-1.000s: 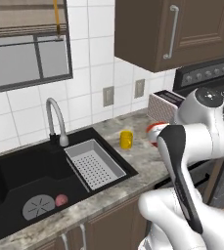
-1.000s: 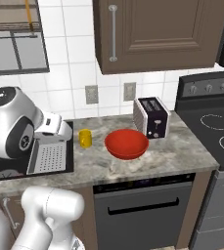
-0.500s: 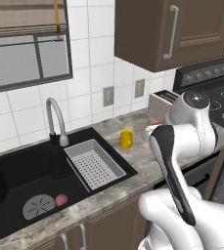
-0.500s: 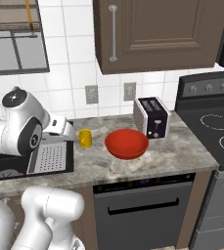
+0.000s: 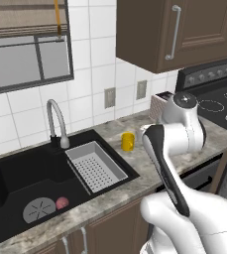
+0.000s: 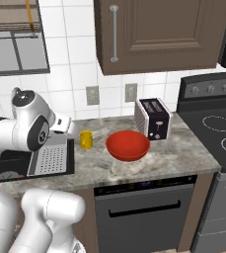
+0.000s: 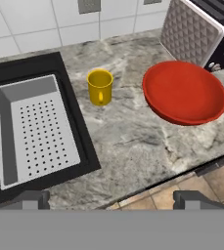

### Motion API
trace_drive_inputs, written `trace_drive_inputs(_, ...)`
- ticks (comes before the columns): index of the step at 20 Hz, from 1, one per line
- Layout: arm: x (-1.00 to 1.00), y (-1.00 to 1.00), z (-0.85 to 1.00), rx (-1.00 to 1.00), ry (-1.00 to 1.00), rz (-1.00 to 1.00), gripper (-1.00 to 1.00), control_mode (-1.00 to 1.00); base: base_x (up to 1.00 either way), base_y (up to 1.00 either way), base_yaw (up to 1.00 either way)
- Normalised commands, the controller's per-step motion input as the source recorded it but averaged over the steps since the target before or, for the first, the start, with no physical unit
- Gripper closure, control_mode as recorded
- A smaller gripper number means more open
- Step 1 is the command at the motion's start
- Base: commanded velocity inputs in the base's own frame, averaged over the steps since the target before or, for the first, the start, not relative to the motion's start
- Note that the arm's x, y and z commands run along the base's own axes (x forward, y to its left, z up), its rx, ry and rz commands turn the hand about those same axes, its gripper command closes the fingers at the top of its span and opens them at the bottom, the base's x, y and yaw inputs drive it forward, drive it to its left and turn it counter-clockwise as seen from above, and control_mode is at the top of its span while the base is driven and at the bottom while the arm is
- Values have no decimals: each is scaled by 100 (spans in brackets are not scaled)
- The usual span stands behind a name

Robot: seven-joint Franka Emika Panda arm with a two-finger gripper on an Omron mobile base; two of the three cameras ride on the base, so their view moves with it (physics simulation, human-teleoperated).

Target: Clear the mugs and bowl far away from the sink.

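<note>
A plain yellow mug (image 7: 100, 86) (image 6: 86, 140) (image 5: 128, 141) stands upright on the marble counter, just right of the sink (image 5: 21, 178) (image 7: 30, 68). The wide red bowl (image 7: 184, 92) (image 6: 128, 145) sits to the mug's right, in front of the toaster. My gripper (image 7: 111, 199) hovers above the counter's front edge, open, its fingertips (image 7: 31, 198) wide apart with nothing between them. In the right base view my wrist (image 6: 60, 122) hangs over the sink's right side, left of the mug. In the left base view my arm hides the bowl.
A grey perforated tray (image 7: 35, 127) (image 5: 96, 166) lies in the sink's right end, under a curved chrome tap (image 5: 55, 121). A small pink thing (image 5: 61, 203) lies in the basin. The toaster (image 6: 154, 118) stands by the wall, and a stove (image 6: 218, 133) adjoins the counter's right end.
My arm has swung and risen, carrying the hand a little toward the mug. Mug, bowl and toaster have stayed put. The jaws remain open.
</note>
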Motion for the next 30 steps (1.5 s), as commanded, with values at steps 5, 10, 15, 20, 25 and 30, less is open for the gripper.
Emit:
trace_drive_inputs(5,34,0,-10,4,3,0,-100,-100,0,0,0)
trace_drive_inputs(10,15,0,-32,7,6,0,-100,-100,0,0,0)
trace_drive_inputs(15,10,0,-28,1,3,0,-100,-100,0,0,0)
trace_drive_inputs(20,17,4,-15,0,0,0,-100,-100,0,0,0)
trace_drive_inputs(25,19,5,-21,0,2,0,-100,-100,0,0,0)
trace_drive_inputs(30,26,4,-19,0,1,0,-100,-100,0,0,0)
